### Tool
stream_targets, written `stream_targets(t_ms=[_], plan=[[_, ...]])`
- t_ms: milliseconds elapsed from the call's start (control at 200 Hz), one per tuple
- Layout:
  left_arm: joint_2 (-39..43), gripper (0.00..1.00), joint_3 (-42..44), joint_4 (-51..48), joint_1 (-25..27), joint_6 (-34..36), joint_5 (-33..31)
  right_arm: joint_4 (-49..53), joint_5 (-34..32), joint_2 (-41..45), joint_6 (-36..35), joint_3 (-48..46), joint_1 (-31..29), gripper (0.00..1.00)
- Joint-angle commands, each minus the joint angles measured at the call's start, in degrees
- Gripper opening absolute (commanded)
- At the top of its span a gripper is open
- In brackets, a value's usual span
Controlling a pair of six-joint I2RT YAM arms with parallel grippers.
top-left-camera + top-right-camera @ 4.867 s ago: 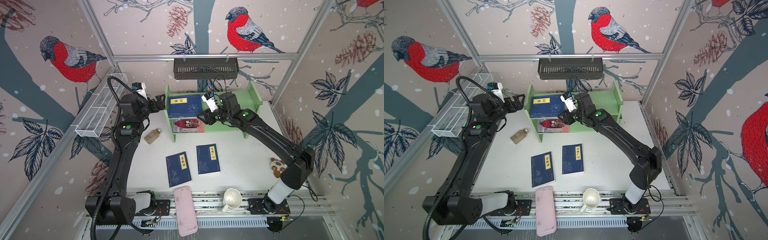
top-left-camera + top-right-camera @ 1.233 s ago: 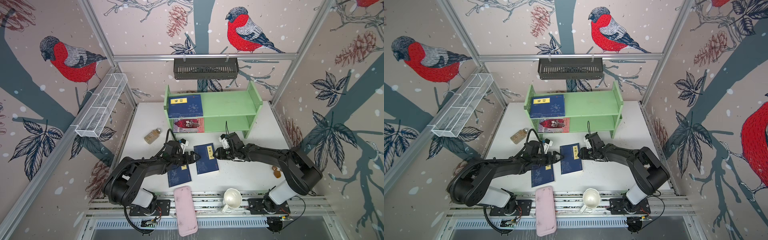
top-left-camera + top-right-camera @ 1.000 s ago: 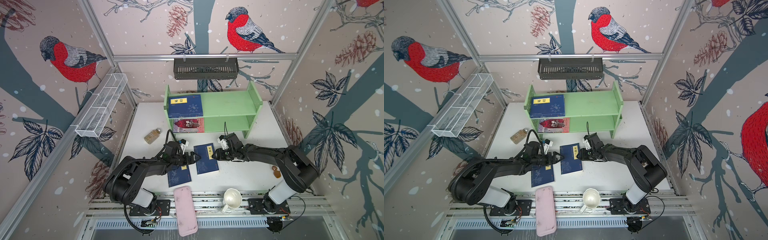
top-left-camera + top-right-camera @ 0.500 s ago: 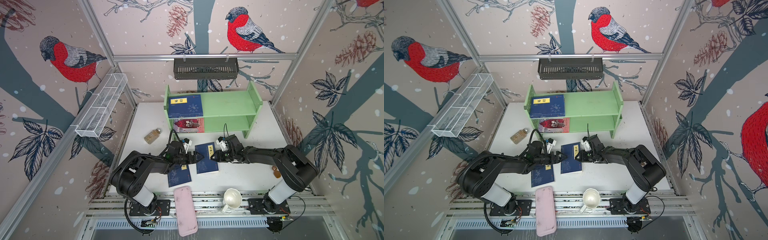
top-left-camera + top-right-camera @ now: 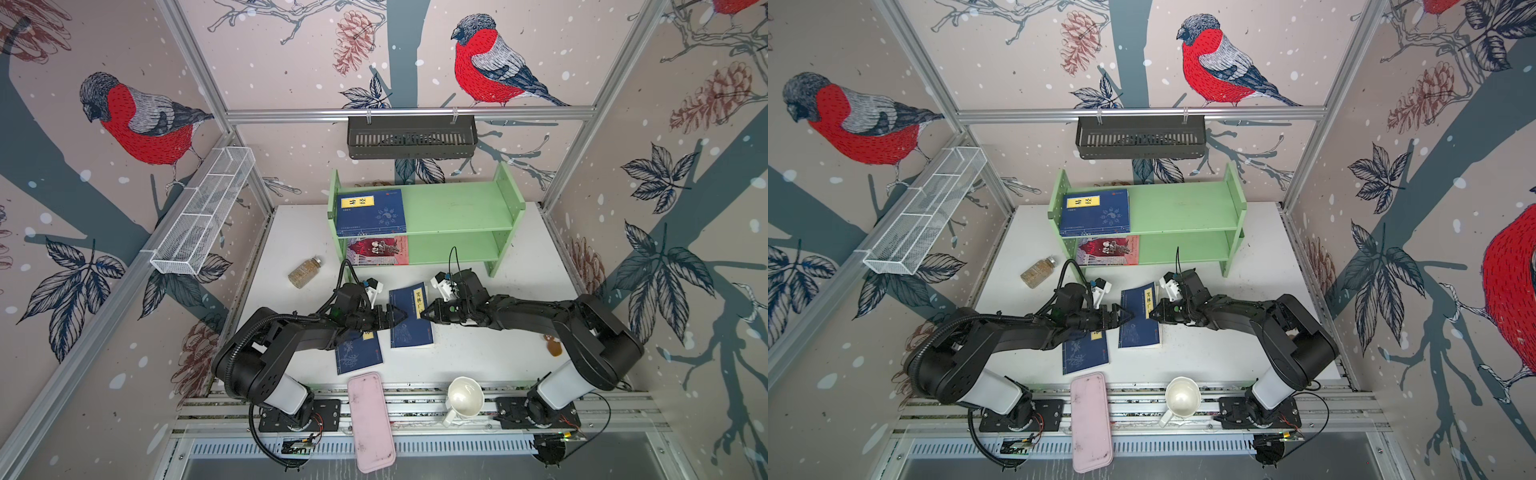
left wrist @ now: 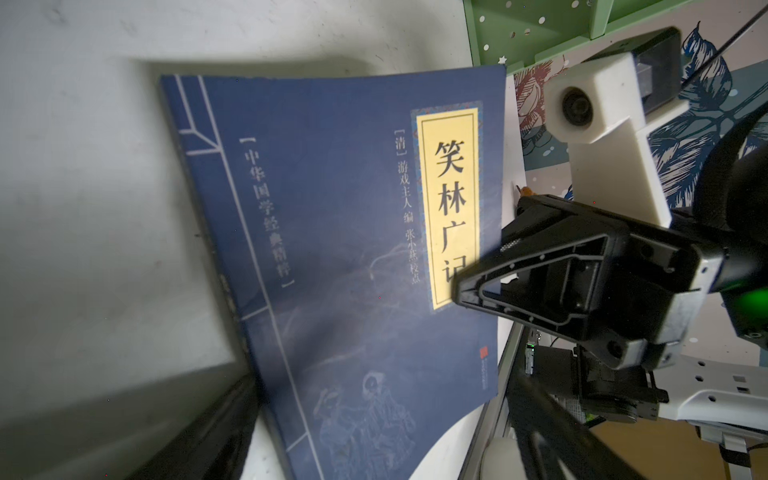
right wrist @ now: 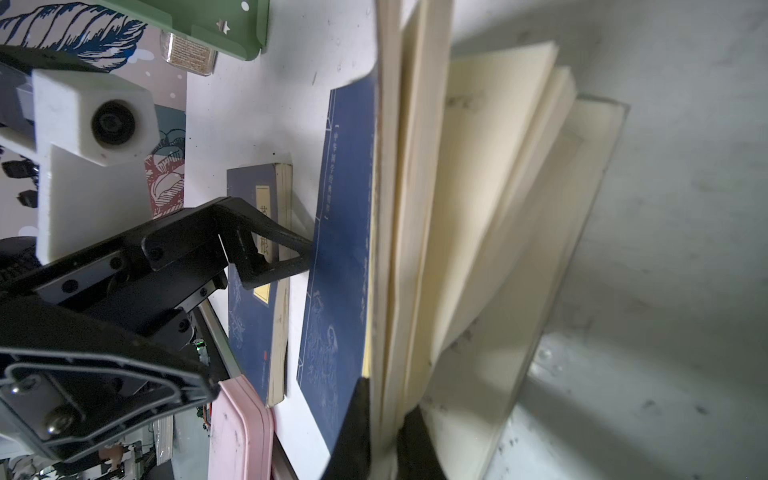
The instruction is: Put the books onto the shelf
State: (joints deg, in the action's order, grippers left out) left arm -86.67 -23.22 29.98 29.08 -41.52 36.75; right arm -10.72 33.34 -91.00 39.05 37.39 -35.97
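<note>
Books, four in sight, thin paperbacks. A navy book (image 5: 409,318) with a yellow title label lies mid-tabletop (image 5: 478,357). My right fingers (image 5: 432,311) are clamped on its cover and a few leaves, lifted at the open edge, while the other pages fan loose in the right wrist view. My left fingers (image 5: 395,316) stand spread wide at its spine edge, holding nothing. A second navy book (image 5: 359,355) lies just beside, partly under my left arm, near a pink case (image 5: 370,419). The green shelf (image 5: 457,208) holds a third navy book (image 5: 372,212) on the upper tier's left and a red-and-grey book (image 5: 380,251) below it. Both tiers' right parts are bare board.
</note>
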Motion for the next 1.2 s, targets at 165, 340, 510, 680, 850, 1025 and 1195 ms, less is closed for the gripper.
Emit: stream_targets(t_ms=[165, 340, 510, 680, 850, 1025, 1195], plan=[[7.58, 0.96, -3.06, -14.69, -1.92, 4.36, -3.97, 2.38, 4.13, 6.99, -1.96, 0.66, 1.62, 0.01], [13.30, 0.96, -4.56, -17.50, -5.61, 6.13, -0.48, 9.45, 8.50, 12.68, -5.86, 2.46, 2.72, 0.01], [17.64, 0.97, -4.31, -17.29, -7.45, 6.33, 6.36, 14.24, 11.92, 17.03, -8.68, 3.97, 3.18, 0.01], [19.53, 0.97, -4.03, -13.41, -7.54, 2.91, 12.93, 17.14, 15.65, 18.93, -10.90, 5.27, 3.01, 0.01], [20.41, 0.87, -3.16, -6.87, -7.55, -3.33, 19.57, 18.59, 19.34, 20.80, -13.05, 6.73, 2.42, 0.01], [22.53, 0.70, -3.08, -6.93, -7.55, -4.90, 21.87, 21.44, 21.32, 19.46, -16.27, 9.69, 0.79, 0.01], [24.45, 0.38, -2.79, -6.22, -7.53, -6.39, 23.45, 23.54, 21.29, 16.30, -18.19, 12.31, -0.65, 0.04]])
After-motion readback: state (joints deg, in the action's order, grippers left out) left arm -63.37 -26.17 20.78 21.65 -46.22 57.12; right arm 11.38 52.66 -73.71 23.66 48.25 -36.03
